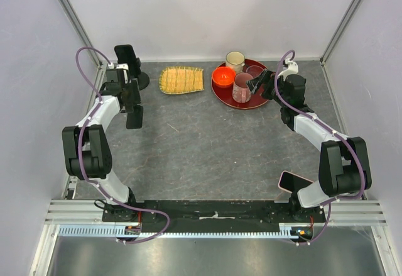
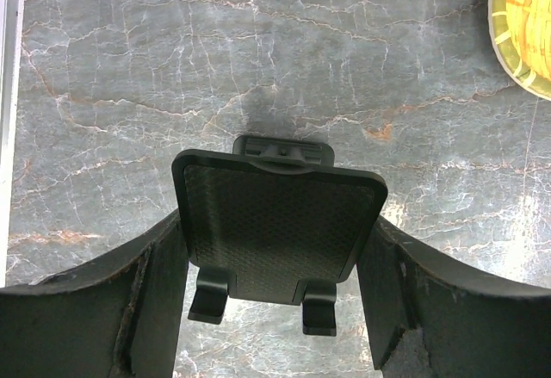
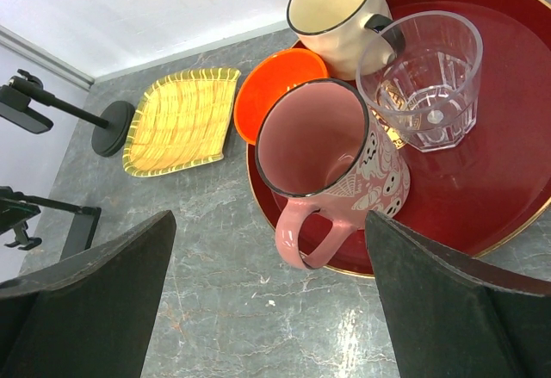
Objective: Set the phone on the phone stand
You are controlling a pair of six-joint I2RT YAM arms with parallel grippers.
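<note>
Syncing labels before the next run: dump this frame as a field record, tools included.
phone stand: back left, upright, disc base
phone: pink-edged, near right, beside right arm
left tool: fingers touching both edges of black holder plate
red tray: back right, carries pink mug
right tool: open, facing pink mug
yellow tray: between stand and red tray

Bright, even overhead light; soft shadows

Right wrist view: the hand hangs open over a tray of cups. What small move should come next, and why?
Probably draw the right hand back off the red tray toward the phone lying by that arm's base. The hand is open and empty, the left hand is closed on a black ribbed plate, and the phone stand stands at the far left.
</note>
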